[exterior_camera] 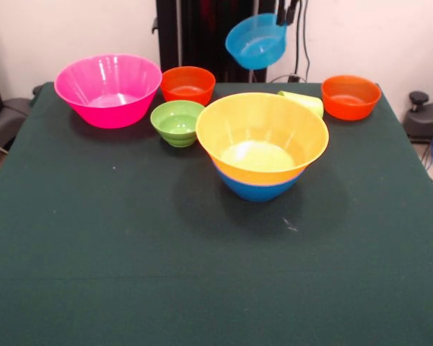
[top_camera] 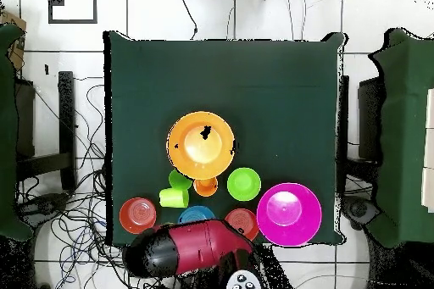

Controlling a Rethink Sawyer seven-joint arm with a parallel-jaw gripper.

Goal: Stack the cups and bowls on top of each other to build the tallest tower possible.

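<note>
Carrying a small blue bowl tilted in the air, the hand grasps it by the rim.
Beyond the tower, a yellow-orange bowl nested in a blue one at mid-counter, the lifted bowl hangs between the two orange bowls. Pinched only at its edge, it may slip or swing; set down off-centre, it could slide down the tower's glossy wall. The pink bowl stands apart, unstacked.

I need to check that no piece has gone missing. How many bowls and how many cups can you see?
Bowls: 7 (pink bowl, yellow-orange bowl, medium blue bowl, small blue bowl in the gripper, green bowl, two orange bowls)
Cups: 3 (lime-yellow cup, green cup, orange cup)
Total: 10
</note>
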